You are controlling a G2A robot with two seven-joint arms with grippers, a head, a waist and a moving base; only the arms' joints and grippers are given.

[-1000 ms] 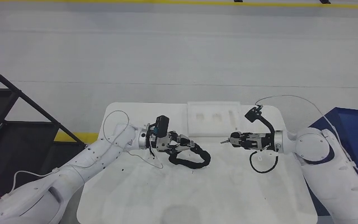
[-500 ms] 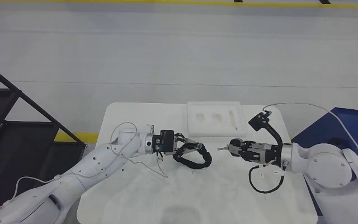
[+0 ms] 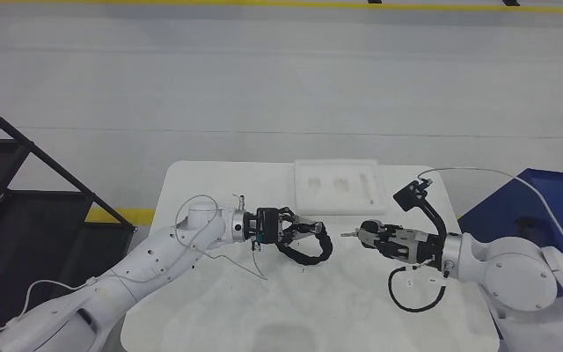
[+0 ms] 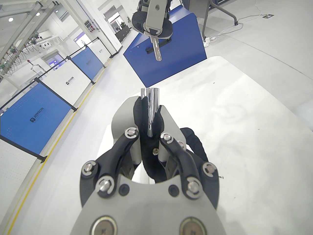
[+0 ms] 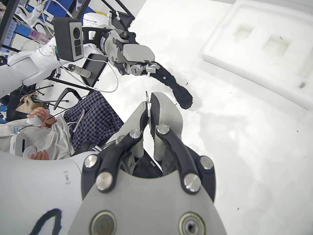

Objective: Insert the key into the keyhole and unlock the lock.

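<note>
One edge-on key [image 5: 147,99], barely visible between right jaws.

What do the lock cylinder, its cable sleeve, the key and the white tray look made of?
Lock cylinder: polished chromed metal, mirror reflections.
Cable sleeve: black, matte, likely woven fabric or rubber; texture unclear.
Key: bare silver metal, duller sheen.
Tray: probably white foam, matte with soft moulded pockets.

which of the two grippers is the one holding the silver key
The right gripper, shut on the flat silver key. The left gripper instead clamps the black cable lock by its chrome cylinder.
</note>
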